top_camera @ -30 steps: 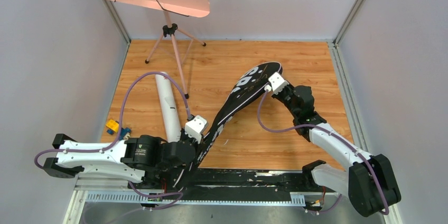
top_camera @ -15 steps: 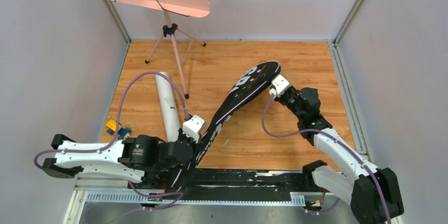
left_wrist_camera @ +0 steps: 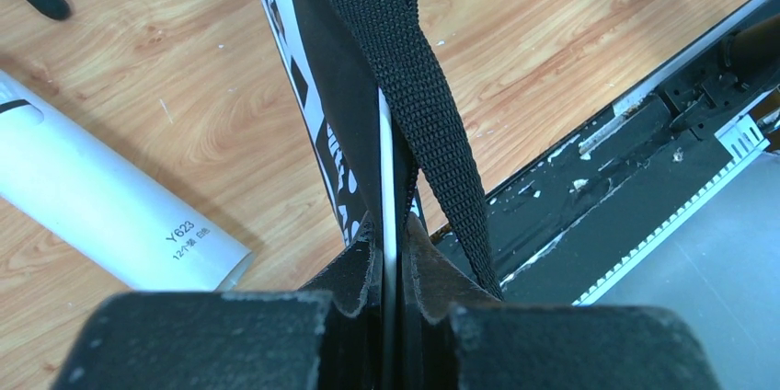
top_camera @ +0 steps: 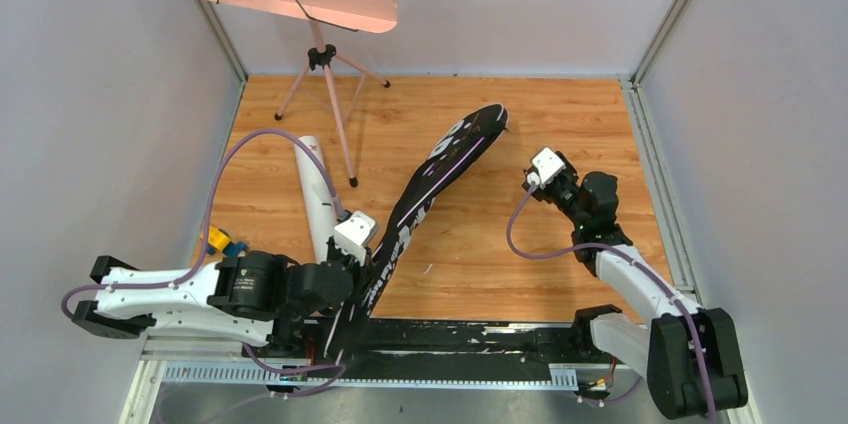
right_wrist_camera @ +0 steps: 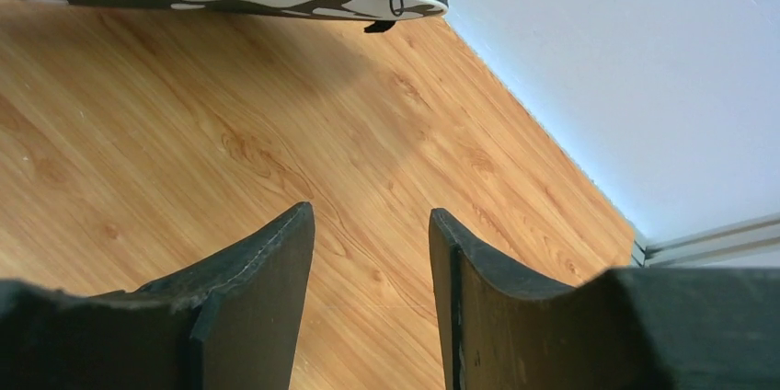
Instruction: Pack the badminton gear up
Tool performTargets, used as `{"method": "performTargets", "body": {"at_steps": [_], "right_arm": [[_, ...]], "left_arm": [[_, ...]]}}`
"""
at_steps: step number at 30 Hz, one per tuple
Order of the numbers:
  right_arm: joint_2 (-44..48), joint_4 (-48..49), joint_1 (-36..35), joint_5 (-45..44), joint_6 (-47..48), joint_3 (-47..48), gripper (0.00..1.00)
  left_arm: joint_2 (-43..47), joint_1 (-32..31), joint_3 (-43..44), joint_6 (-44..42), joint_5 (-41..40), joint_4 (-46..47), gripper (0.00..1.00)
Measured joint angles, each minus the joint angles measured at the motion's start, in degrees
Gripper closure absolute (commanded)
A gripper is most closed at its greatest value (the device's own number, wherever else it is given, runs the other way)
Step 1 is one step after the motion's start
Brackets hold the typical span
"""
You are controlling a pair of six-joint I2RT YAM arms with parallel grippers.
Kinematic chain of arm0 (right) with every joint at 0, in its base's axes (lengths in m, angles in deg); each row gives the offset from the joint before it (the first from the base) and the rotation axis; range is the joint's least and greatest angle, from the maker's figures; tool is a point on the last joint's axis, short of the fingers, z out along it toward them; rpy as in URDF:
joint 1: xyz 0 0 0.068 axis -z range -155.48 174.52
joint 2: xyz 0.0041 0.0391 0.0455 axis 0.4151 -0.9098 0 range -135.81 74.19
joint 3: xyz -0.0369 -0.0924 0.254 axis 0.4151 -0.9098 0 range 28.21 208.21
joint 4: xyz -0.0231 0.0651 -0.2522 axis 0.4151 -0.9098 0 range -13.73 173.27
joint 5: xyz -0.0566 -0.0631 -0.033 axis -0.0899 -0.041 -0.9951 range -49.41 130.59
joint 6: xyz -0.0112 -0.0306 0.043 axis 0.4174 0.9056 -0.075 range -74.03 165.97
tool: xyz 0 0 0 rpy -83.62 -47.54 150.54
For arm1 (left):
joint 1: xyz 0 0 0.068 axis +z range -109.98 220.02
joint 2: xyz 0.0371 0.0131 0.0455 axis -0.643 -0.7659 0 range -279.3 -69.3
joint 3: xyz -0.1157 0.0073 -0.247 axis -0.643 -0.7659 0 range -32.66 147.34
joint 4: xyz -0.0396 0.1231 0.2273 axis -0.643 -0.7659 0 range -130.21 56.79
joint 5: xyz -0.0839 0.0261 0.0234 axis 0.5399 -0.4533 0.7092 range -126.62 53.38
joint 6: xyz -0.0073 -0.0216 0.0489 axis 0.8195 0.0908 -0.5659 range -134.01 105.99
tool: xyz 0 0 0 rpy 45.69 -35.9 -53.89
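Black bag (top_camera: 428, 194) lies diagonally on the wooden surface (top_camera: 570, 114), near-left to far-centre. Left end effector (left_wrist_camera: 391, 257) is clamped on its near end. Right end effector (right_wrist_camera: 371, 224), apart and empty, sits right of the far tip. White tube (top_camera: 315, 194) lies left.

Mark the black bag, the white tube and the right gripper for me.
black bag (top_camera: 425, 199), top external view, midway along its length.
white tube (top_camera: 320, 226), top external view, on its near half.
right gripper (right_wrist_camera: 371, 217), right wrist view, in the gap between its open jaws.
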Motion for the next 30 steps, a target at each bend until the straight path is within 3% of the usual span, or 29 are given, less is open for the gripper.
{"method": "performTargets", "body": {"at_steps": [15,30], "right_arm": [[-16.48,17.07,0.24,6.47,9.25,0.63,0.55],[-20.92,23.04,0.24,8.79,16.74,4.59,0.62]], "left_arm": [[1.49,0.0,0.0,-1.18,2.19,1.16,1.0],[1.49,0.0,0.0,-2.23,4.11,2.14,1.0]]}}
